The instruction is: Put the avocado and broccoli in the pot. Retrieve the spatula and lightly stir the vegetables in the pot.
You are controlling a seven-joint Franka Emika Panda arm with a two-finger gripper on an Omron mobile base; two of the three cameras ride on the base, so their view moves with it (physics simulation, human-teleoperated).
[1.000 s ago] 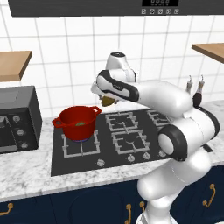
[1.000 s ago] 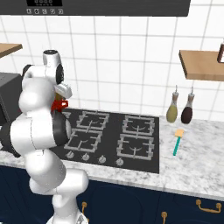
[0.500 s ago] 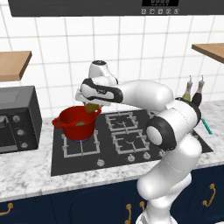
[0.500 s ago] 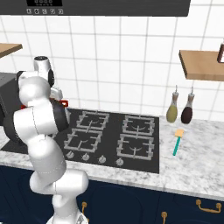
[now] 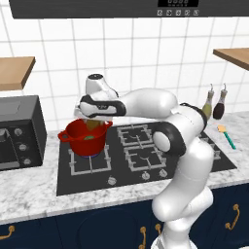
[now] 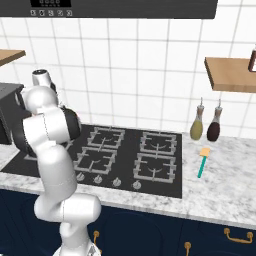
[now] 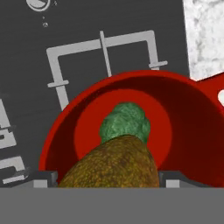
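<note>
Close under the hand, the gripper point(image 7: 108, 181) is clamped on the olive-brown avocado point(image 7: 111, 164), its jaws spread wide by the fruit. A second ago the arm carried it over the middle burners; now it has swung left and hangs directly above the red pot point(image 5: 86, 136) on the hob's left burner. The broccoli point(image 7: 125, 122) already lies on the pot's floor, so letting go looks like the next step. Far right, the spatula point(image 6: 203, 162) waits on the counter by two bottles point(image 6: 205, 124).

Kitchen, gas hob point(image 6: 125, 155), tiled wall point(image 6: 135, 65), marble counter point(image 6: 220, 190), microwave point(image 5: 17, 131)
</note>
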